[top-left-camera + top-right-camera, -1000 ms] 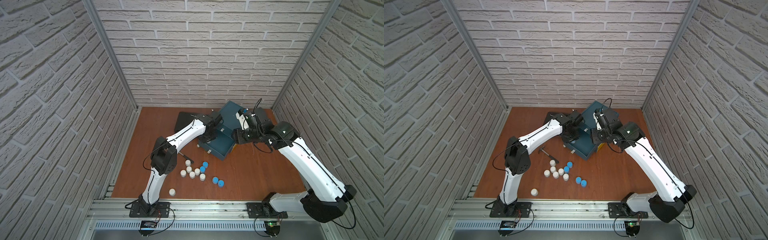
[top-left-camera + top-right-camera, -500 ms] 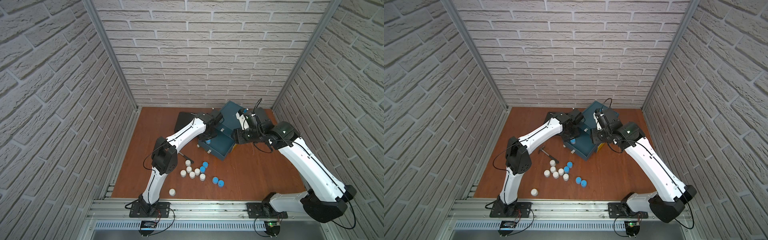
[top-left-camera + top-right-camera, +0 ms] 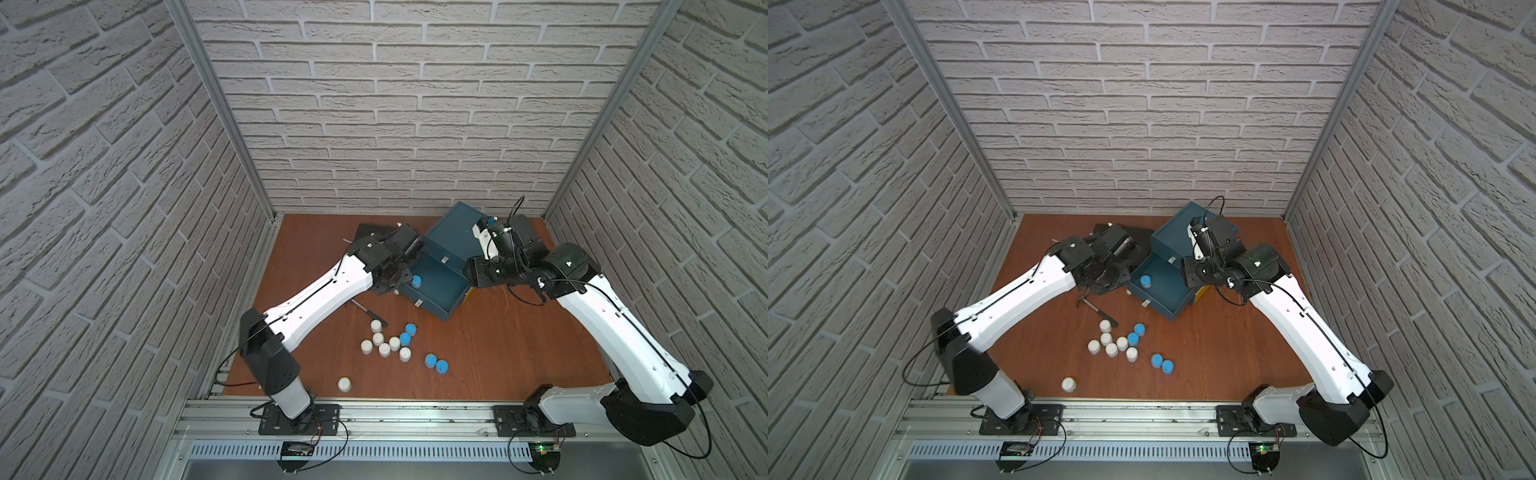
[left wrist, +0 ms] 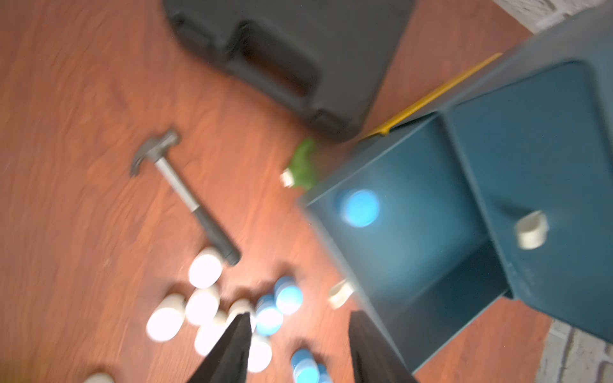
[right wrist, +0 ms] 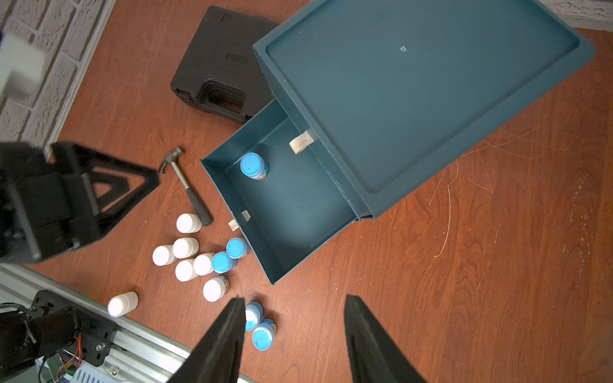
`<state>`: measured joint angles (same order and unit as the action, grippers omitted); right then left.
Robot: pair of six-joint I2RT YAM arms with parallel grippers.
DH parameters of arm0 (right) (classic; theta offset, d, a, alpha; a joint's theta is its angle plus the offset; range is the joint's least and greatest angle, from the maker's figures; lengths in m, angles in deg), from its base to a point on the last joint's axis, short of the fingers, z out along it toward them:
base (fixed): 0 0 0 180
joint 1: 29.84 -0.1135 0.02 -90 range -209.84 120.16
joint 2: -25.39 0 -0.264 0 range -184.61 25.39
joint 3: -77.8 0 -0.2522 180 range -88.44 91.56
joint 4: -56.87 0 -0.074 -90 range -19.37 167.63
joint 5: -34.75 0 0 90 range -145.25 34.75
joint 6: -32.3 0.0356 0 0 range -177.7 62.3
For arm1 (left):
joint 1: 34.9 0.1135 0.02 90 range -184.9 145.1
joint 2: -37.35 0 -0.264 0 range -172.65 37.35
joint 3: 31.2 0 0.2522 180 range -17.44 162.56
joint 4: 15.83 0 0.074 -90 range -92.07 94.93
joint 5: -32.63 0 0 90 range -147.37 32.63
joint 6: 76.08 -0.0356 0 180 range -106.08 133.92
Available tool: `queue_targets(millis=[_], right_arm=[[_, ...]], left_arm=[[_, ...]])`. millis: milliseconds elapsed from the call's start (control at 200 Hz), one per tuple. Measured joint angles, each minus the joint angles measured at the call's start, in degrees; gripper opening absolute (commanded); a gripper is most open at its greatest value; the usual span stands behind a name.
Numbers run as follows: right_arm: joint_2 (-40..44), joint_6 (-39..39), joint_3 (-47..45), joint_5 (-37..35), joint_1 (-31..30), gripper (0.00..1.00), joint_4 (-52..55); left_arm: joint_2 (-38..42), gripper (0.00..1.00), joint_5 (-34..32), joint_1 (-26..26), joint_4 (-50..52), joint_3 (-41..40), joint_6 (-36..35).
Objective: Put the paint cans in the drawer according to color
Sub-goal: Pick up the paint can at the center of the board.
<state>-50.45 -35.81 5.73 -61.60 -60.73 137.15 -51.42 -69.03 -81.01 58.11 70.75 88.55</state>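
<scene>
Hovering open and empty at the drawer's point(image 3: 444, 282) nine o'clock, the left gripper point(image 4: 298, 315) overlooks one blue paint can point(image 3: 416, 281) standing inside, presumably starting the blue group. White and blue paint cans point(image 3: 384, 350) cluster on the table at its seven o'clock; the right gripper point(image 5: 294, 298) hangs open, empty.

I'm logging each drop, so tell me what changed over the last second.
The left gripper opened, letting go of the blue can, and drew back leftward off the drawer. The can stands where it was set, in the drawer. The right gripper stayed open over the cabinet; the loose cans, hammer and black case did not move.
</scene>
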Motion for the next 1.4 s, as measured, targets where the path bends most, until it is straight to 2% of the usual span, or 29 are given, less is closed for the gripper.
queue_targets(millis=[110, 260, 445, 635, 780, 890, 1135, 1395], right_arm=[[0.00, 0.00, 0.00, 0.28, 0.04, 0.53, -0.11], [-0.07, 0.02, 0.00, 1.16, 0.04, 0.53, -0.37], [-0.37, 0.00, 0.02, 1.73, 0.04, 0.53, -0.35], [-0.46, -0.02, 0.02, 1.77, 0.04, 0.53, -0.33], [-0.44, -0.07, 0.00, 1.97, 0.04, 0.53, -0.31], [-0.44, -0.07, 0.00, 1.99, 0.04, 0.53, -0.31], [-0.44, -0.07, 0.00, 2.38, 0.04, 0.53, -0.31], [-0.44, -0.07, -0.02, 2.80, 0.04, 0.53, -0.33]], left_arm=[[7.13, 0.55, 4.20, 0.72, -5.66, -13.81, 5.60], [5.33, 0.46, 7.58, -0.02, -15.08, -22.88, 9.01], [0.09, 0.49, 10.23, -0.57, -24.52, -24.52, 8.26], [-5.68, 0.51, 11.61, -2.23, -29.29, -24.83, 3.15], [-6.10, 0.56, 11.08, -3.45, -32.46, -26.08, 1.16], [-6.10, 0.57, 10.25, -4.50, -35.21, -27.78, 0.46], [-6.34, 0.61, 8.87, -7.28, -36.81, -28.48, -0.09], [-9.44, 0.57, 7.26, -7.69, -36.02, -28.00, -0.31]])
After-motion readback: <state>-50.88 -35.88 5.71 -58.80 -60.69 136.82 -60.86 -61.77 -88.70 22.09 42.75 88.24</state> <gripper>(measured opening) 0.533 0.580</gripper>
